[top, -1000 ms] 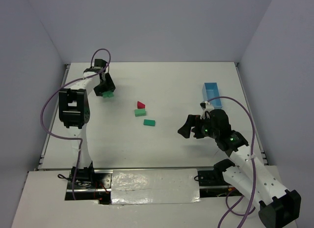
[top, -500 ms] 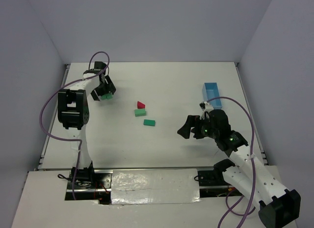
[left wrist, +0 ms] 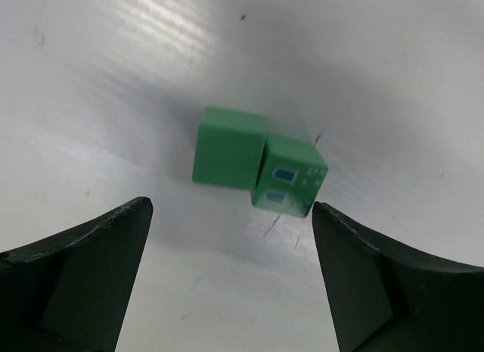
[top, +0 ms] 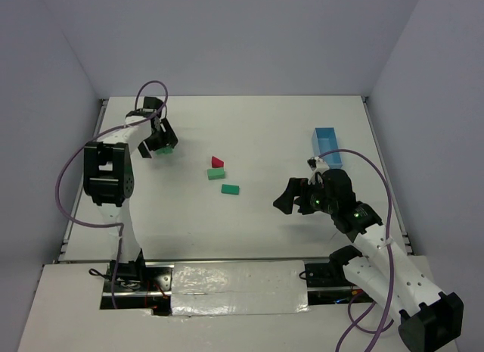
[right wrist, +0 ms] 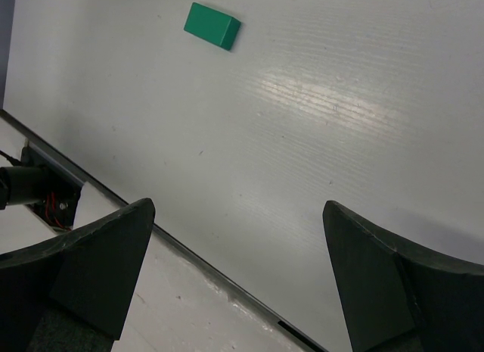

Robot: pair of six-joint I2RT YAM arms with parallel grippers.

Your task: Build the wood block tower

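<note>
The tower is not yet started: the pieces lie scattered on the table [top: 302, 125], so the step in hand looks like fetching the first green pieces. The left gripper [left wrist: 231, 212] hangs with its jaws spread wide and nothing between them. Just ahead of its tips, roughly centred on the gap, sit a plain green cube [left wrist: 227, 146] and a labelled green cube [left wrist: 291, 176], touching along one side, the labelled one nearer the right-hand finger and turned slightly askew. The next move probably calls for coming down over one cube alone, with the jaws lined up so that they do not catch its neighbour. The right gripper [right wrist: 238, 208] is also spread and empty; far ahead of it, toward its left-hand finger, lies a green oblong [right wrist: 212, 25], flat on the table. In the top view a second green oblong [top: 216, 172] lies just beside the red roof block [top: 218, 162], well apart from both grippers and between them. The blocks look small, clean-edged and matte, and should grip easily. The light-blue tray [top: 327, 146] stands behind the right gripper.
</note>
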